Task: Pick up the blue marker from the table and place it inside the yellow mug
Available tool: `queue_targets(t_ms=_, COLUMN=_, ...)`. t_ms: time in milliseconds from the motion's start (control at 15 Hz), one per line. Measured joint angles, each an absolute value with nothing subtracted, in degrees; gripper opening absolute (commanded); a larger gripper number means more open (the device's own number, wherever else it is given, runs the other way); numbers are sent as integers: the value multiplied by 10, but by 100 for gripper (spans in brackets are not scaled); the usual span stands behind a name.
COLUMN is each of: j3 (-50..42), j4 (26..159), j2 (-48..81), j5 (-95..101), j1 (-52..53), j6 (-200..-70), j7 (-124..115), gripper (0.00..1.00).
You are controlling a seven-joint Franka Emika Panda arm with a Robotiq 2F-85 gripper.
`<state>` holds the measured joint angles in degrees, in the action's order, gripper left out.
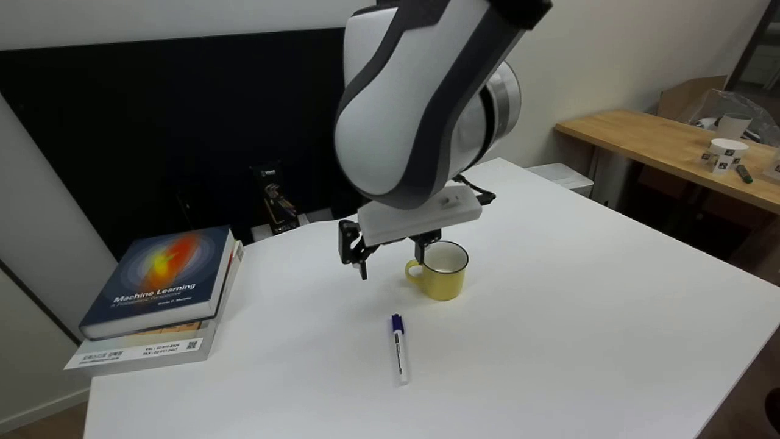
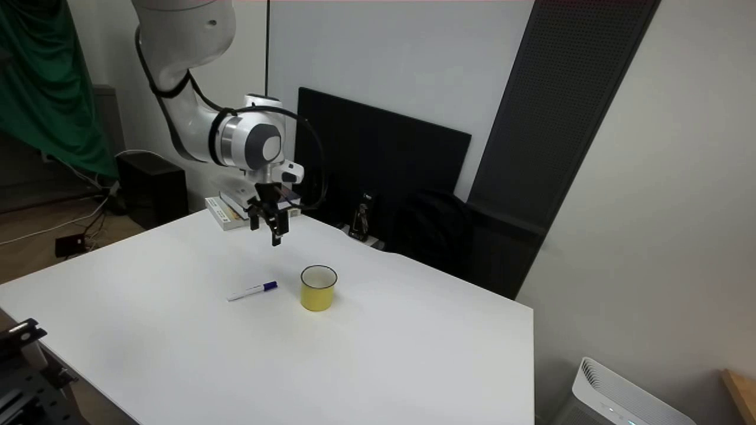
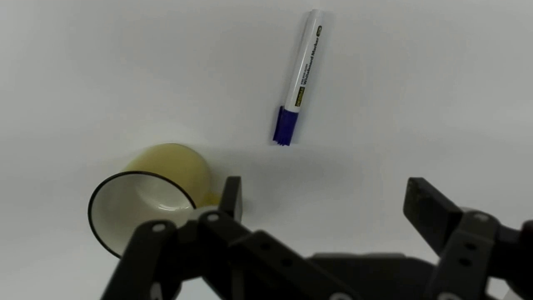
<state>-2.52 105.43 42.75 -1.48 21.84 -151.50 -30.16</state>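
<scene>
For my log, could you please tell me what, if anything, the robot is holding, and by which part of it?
Nothing is held: the fingers stand apart, and the blue marker and yellow mug rest on the table.

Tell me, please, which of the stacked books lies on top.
The dark blue Machine Learning book: its whole cover shows in an exterior view, while the paler book beneath it is mostly hidden.
</scene>
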Motion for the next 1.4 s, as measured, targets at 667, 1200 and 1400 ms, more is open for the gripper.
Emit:
queue_targets(t_ms=667, j3=-50, j4=1059, j2=476, j5=-17, j1=289, j6=-1571, j7=-390, gripper=100)
queue_targets(t_ms=1200, j3=-47, j4=1062, j2=485, j5=-18, j1=288, j6=-1565, j7=-390, gripper=100)
queue_targets(t_ms=1400, j3=-47, j4=1062, j2=485, j5=-18, j1=288, j6=-1564, j7=-390, gripper=100)
